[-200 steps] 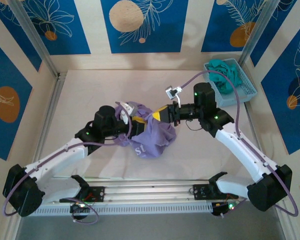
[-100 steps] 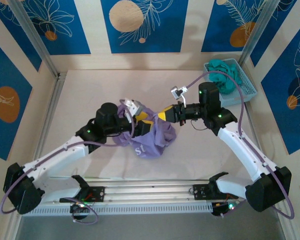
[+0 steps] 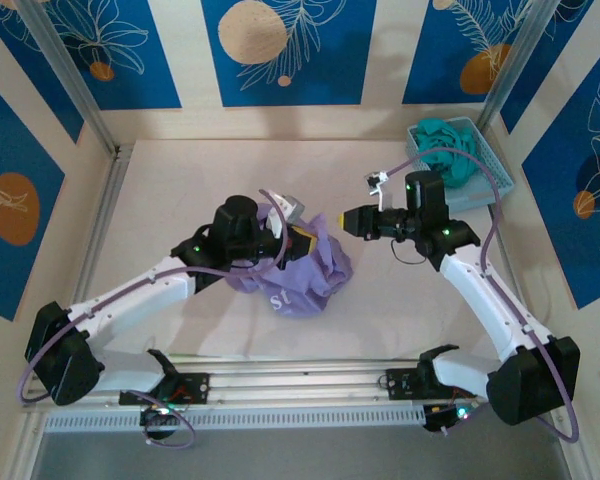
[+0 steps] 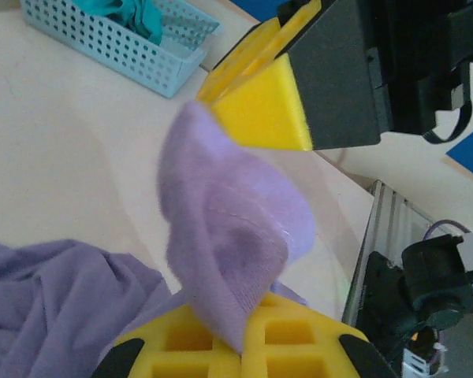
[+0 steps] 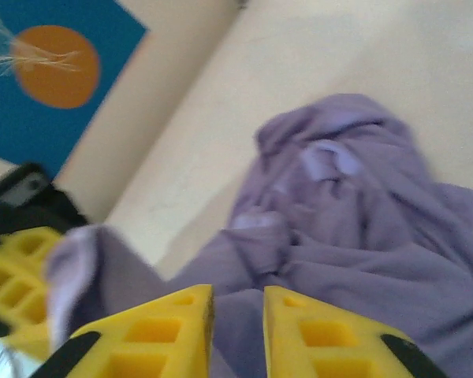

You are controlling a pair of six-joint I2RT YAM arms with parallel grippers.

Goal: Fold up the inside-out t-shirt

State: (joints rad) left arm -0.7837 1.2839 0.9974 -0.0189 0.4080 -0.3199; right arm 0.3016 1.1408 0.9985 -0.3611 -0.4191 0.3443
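The inside-out t-shirt (image 3: 298, 278) lies in a crumpled heap at the centre of the table (image 3: 170, 180), not yet spread. The left gripper (image 3: 302, 240) is clenched on a fold at the heap's upper edge. In the left wrist view that fold rises from its fingers as a peak toward the right gripper (image 3: 346, 222), just right of the heap, whose jaws stand slightly parted with nothing seen between them. Whether the peak touches its tip I cannot tell. With one pinch only, a lift would likely drag the whole bunch rather than open it, and the doubled fold could slip out. The two grippers sit close enough to knock together if either swings. Bare table lies left, above and lower right of the heap. The blue basket (image 3: 488, 175) with the teal garment (image 3: 442, 138) crowds the right arm's wrist at upper right, and a metal rail (image 3: 300, 385) bounds the bottom.
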